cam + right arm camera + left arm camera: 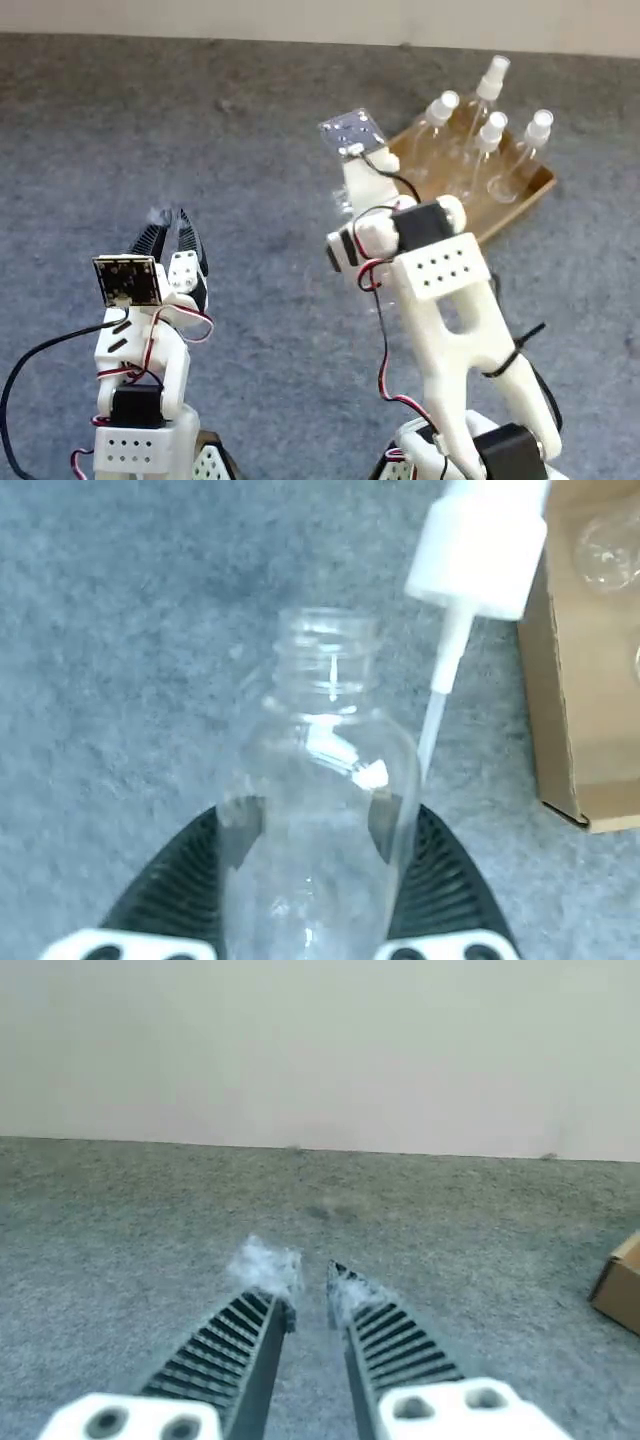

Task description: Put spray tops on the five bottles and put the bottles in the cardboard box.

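While the right arm had it in hand, fifth bottle: clear round-shouldered plastic bottle (325, 740), threaded neck bare, no top on it, just beside the box.
Right gripper (318, 825): black ribbed fingers clamped on the bottle's body, one on each flank, below the shoulder.
Left gripper (310, 1300): fingers parted a little, nothing between them, white fluff on the tips; hung over grey carpet (250, 120), well apart from the box.
Spray top: white plastic spray top with thin dip tube (480, 550), loose, between the bottle's neck and the box; seemed to be held up off the carpet.
Box: shallow brown cardboard box (520, 205), four capped clear bottles (490, 130) standing in it.
Handling (judged): bottle light, thin-walled and smooth; likely to slip, or dent under a hard squeeze; the grip on the body looked sound.
Take-hold (judged): spray top by its stiff white head, not the tube, which would bend; tube had to enter the neck first.
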`<state>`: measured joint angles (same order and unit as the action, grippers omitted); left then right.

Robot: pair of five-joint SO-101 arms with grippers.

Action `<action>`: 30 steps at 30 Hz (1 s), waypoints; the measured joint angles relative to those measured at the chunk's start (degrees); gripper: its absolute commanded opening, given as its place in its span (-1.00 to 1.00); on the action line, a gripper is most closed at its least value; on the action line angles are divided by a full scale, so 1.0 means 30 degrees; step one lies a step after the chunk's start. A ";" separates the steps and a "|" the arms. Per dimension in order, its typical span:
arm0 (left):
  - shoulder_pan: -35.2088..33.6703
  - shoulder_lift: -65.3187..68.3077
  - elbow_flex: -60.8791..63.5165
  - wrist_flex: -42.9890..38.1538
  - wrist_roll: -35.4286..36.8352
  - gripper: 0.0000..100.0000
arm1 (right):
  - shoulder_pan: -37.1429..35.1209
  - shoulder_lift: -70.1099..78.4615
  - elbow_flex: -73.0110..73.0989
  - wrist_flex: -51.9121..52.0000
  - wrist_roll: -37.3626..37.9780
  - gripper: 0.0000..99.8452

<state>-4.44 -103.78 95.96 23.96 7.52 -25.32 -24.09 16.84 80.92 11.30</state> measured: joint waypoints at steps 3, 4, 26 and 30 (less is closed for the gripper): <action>0.0440 0.0000 0.0000 0.0176 -0.0117 -0.99 | 0.0088 -0.0117 0.0000 0.1084 0.2198 -0.99; 0.0440 0.0000 0.0000 0.0352 -0.0117 -0.99 | 0.0088 -0.0117 0.0059 0.1377 0.2637 -0.99; 0.0440 0.0000 0.0000 0.0615 -0.0117 -0.99 | 0.3516 -0.0381 0.5363 0.0117 1.1048 -0.99; 0.0440 0.0000 0.0000 0.0615 -0.0117 -0.99 | 0.3927 -0.2110 0.5832 0.0117 1.1487 -0.99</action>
<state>-3.12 -103.78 95.96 25.80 7.16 -13.54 -30.42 34.33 81.27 45.76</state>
